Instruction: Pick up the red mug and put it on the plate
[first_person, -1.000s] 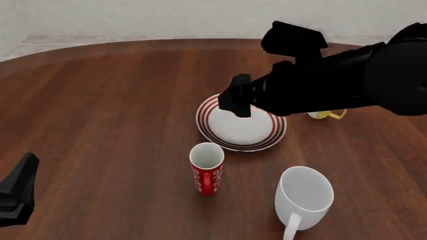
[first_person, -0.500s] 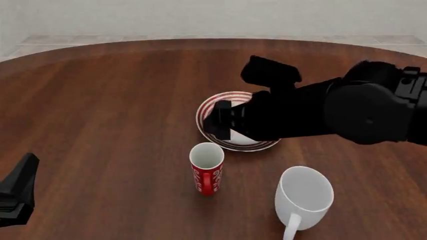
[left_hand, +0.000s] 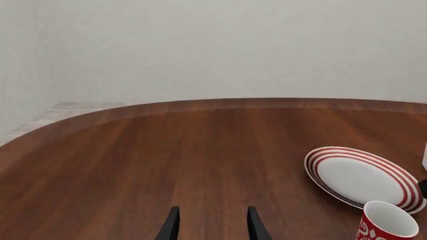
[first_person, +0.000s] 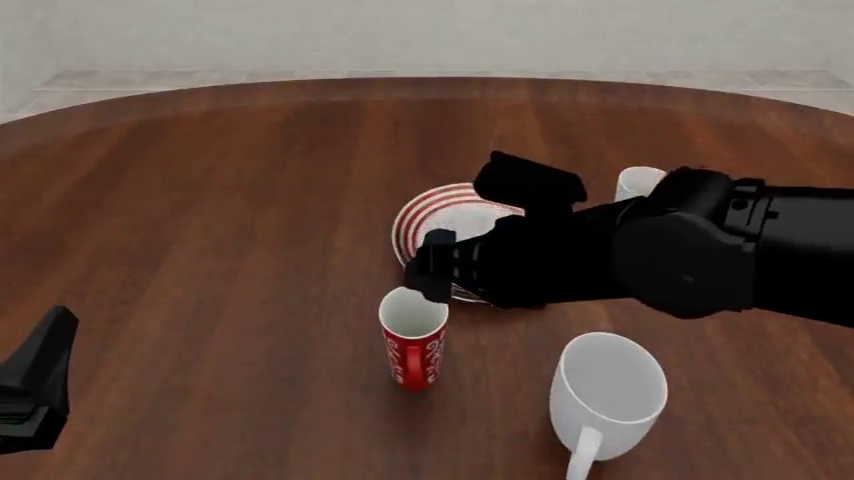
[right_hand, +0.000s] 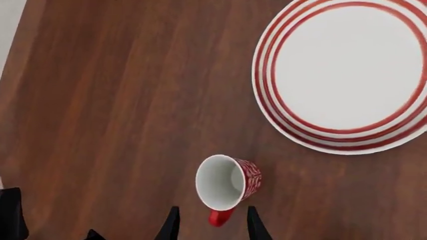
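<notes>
Wrist view shows us our right gripper (right_hand: 210, 225) open above the red mug (right_hand: 225, 182) beside the plate (right_hand: 347, 75); front view shows those fingers too. Left gripper (left_hand: 211, 225) open.

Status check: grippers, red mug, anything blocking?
Right gripper open above red mug, nothing held. Left gripper open, idle. Mug upright on table, beside the plate. Plate bare, nothing between them.

There were three mugs: one red mug (first_person: 414, 345) just below the right gripper (first_person: 430, 272); one large white mug (first_person: 607, 392) nearer the camera; one white mug (first_person: 638, 183) beyond the arm; one red-ringed plate (first_person: 430, 222); two grippers.
</notes>
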